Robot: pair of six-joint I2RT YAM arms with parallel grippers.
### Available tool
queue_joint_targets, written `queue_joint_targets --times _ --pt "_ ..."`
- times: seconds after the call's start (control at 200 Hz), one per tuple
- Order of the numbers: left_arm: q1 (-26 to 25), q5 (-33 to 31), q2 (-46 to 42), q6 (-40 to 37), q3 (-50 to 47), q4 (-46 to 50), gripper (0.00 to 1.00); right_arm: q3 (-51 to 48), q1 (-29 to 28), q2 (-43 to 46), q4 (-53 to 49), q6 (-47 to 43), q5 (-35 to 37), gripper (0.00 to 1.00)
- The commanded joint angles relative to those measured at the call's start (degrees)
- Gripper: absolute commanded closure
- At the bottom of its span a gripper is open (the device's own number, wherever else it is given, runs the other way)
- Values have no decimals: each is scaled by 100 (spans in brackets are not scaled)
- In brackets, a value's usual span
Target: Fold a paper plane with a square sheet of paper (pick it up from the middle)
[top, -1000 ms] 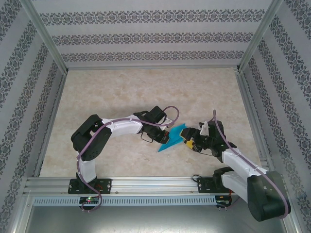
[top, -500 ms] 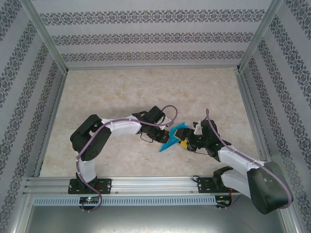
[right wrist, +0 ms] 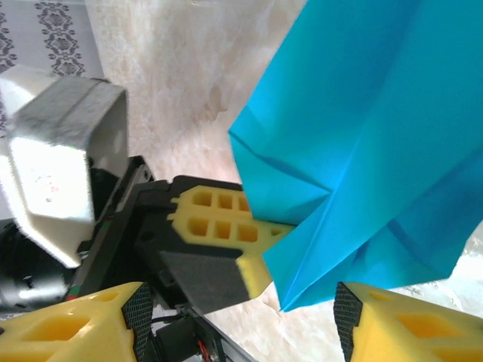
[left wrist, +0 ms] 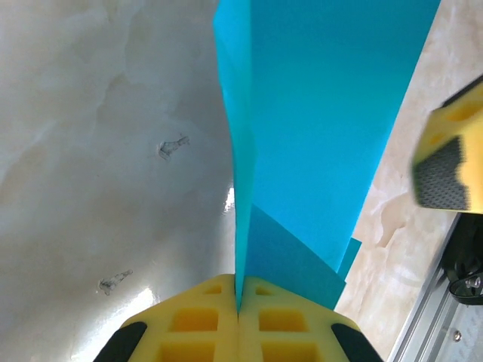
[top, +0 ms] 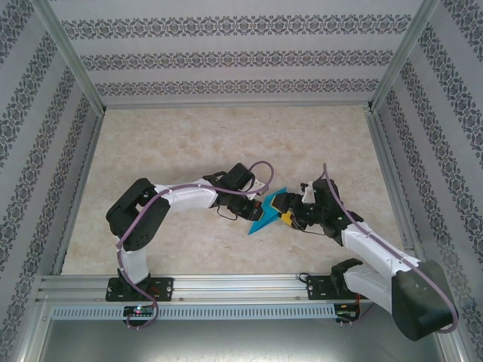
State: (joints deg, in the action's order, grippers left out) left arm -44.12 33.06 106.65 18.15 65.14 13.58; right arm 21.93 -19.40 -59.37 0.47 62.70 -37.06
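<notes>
Turquoise paper plane [top: 266,215] pinched between left fingers [left wrist: 189,328]; right fingers [right wrist: 411,328] spread just beside.

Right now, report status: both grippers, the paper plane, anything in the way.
Left gripper shut on the paper plane. Right gripper open, fingers flanking its lower corner. Plane held on edge, folds in. No obstruction seen.

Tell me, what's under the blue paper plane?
The beige marbled table lies under the paper plane, which the left gripper pinches. The patch right beneath the paper is covered.
</notes>
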Motion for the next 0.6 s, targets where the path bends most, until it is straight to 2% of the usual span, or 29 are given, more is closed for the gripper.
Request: queue_joint_targets --times 0.0,0.6 --pt "70 146 -215 127 -89 -222 96 131 -67 -287 114 -194 46 34" --pt "79 254 -137 597 -194 -727 97 -116 -227 -673 535 -55 151 35"
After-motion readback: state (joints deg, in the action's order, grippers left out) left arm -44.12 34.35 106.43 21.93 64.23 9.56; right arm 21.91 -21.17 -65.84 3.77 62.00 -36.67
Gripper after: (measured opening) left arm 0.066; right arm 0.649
